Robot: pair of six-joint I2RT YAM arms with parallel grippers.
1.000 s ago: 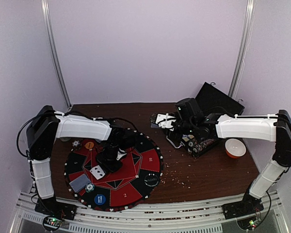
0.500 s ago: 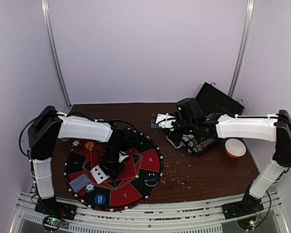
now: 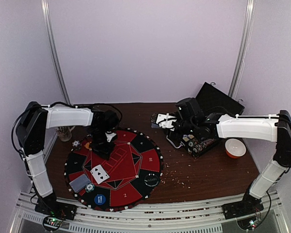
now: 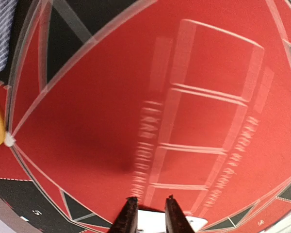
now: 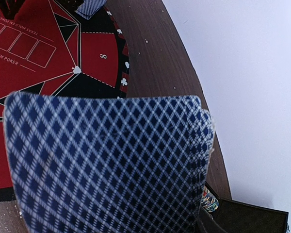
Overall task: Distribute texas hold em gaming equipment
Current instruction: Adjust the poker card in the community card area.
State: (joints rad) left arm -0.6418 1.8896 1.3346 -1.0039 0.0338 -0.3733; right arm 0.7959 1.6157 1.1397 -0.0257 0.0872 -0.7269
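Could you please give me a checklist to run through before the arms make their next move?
1. The left hand is empty, with its jaws slightly apart: ok.
2. The face-up card lies flat on the mat, apart from the left hand: ok.
3. The right hand grips the card stack: ok.
4. The card stack is squared up: not ok, its edges are staggered on one side.
5. Number of cards in the card stack: cannot tell.

Pale lilac walls enclose a dark brown wooden table. Two slim metal poles rise at its back corners. A slotted metal rail edges the near side.
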